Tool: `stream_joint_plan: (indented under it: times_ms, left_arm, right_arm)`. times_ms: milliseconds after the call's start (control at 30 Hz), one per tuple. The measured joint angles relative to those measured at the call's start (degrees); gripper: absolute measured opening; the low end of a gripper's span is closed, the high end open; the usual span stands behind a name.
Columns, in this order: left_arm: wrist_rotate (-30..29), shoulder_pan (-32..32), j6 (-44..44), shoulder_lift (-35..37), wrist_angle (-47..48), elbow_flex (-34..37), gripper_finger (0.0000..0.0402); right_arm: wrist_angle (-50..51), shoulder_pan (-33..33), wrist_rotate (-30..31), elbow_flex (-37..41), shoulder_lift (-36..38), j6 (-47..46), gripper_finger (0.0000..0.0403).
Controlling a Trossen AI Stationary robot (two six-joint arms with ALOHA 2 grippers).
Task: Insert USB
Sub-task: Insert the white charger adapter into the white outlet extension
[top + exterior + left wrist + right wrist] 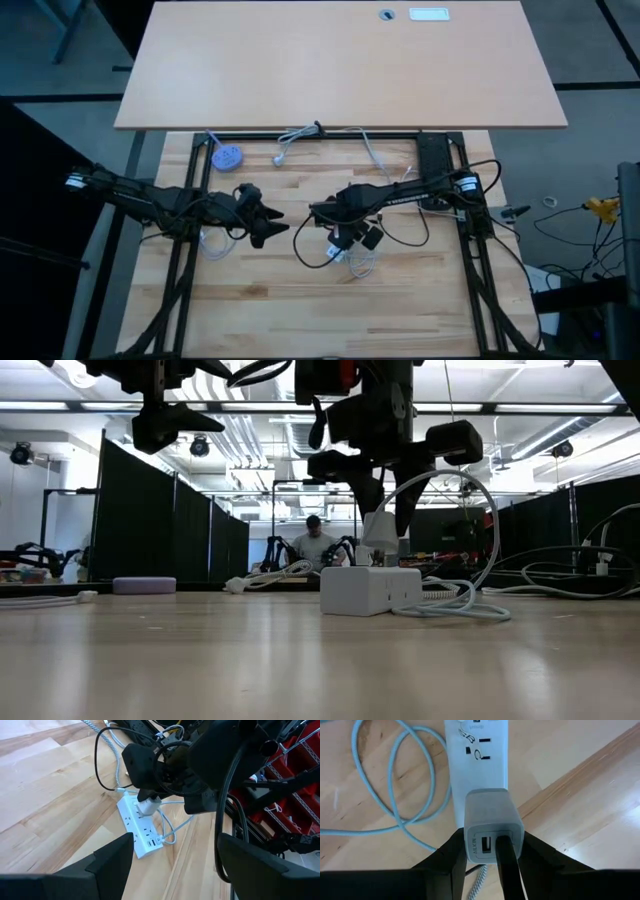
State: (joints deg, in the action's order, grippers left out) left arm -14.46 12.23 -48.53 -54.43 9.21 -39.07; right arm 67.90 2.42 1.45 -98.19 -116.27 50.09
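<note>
The right gripper point(492, 851) is closed on a white USB charger block point(493, 822), its two dark fingers point(451, 855) pressing the block's sides, and in the right wrist view the block sits directly ahead of the gripper, over the near end of a white power strip point(479, 765). The charger's face shows two ports: the one toward the printed side is empty, and a dark USB plug point(507, 860) stands in the other, with the power strip's own braided cord point(479, 882) trailing back beside the fingers. Small grey lettering runs up the edge of the charger's face; it appears to read "AILKIN", though it is too small to be sure. Beyond the charger, the power strip shows outlet slots and a faint label too small to read. A pale blue cable point(390, 795) lies in loops on the wooden table point(580, 785) just beside the strip. In the low view the charger hangs just above the power strip point(370, 590), under the right arm. The left gripper point(262, 222) hovers with its fingers spread wide and nothing between them, near the right gripper and facing it across the table, with the strip lying out ahead of its fingertips point(112, 857).
</note>
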Motion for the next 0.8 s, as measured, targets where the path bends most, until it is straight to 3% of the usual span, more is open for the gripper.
stream_joint_plan:
  times_ms: [800]
  left_arm:
    - [-1.0, 0.0, -0.2, 0.0, 0.0, 0.0, 0.0275]
  right_arm:
    - [-7.2, -0.2, -2.0, 6.4, 0.3, -2.4, 0.0126]
